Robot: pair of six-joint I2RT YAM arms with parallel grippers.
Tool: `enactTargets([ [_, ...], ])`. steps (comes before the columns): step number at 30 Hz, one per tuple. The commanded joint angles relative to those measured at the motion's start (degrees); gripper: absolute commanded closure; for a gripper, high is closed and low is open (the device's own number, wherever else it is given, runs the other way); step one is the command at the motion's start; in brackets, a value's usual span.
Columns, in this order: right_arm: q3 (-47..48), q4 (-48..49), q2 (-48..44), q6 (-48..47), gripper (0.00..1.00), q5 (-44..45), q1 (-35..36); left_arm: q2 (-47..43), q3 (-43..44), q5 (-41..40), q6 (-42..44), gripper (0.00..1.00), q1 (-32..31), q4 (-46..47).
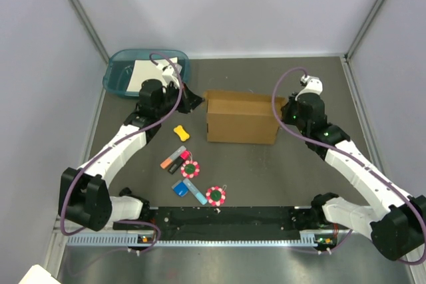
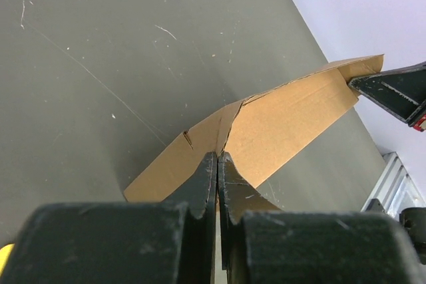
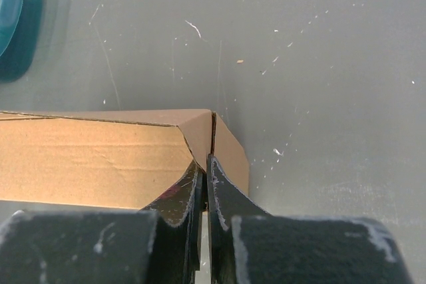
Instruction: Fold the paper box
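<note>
The paper box (image 1: 241,118), brown corrugated cardboard partly raised into a box shape, stands mid-table. My left gripper (image 1: 195,102) is at its left end. In the left wrist view its jaws are shut, and the left gripper (image 2: 218,155) has its tips against the seam between two brown flaps of the paper box (image 2: 279,124). My right gripper (image 1: 282,108) is at the right end of the box. The right gripper (image 3: 205,159) is also shut, its tips touching the slit between the end flaps of the paper box (image 3: 93,157). I see the box's thin cardboard held between each pair of fingers.
A teal tray (image 1: 118,78) holding a white sheet (image 1: 145,74) sits at the back left, and its rim shows in the right wrist view (image 3: 10,4). In front of the box lie a yellow piece (image 1: 181,132), markers (image 1: 174,159), two pink round items (image 1: 191,169) and blue pieces (image 1: 180,189).
</note>
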Motion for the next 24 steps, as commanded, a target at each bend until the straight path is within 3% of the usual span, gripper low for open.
enactTargets([
  [1, -3.4, -9.6, 1.2, -1.3, 1.0, 1.1, 0.5, -3.0, -0.7, -1.2, -6.8, 1.0, -0.3, 5.0],
  [7, -4.2, -8.9, 1.4, -1.4, 1.0, 2.6, 1.2, -4.6, -6.0, -3.7, -18.4, 1.0, -0.3, 12.5],
  [24, -5.1, -8.4, 2.7, -1.4, 1.0, 5.1, 2.6, -6.4, -8.1, -7.9, -28.6, 1.0, -2.3, 14.3],
])
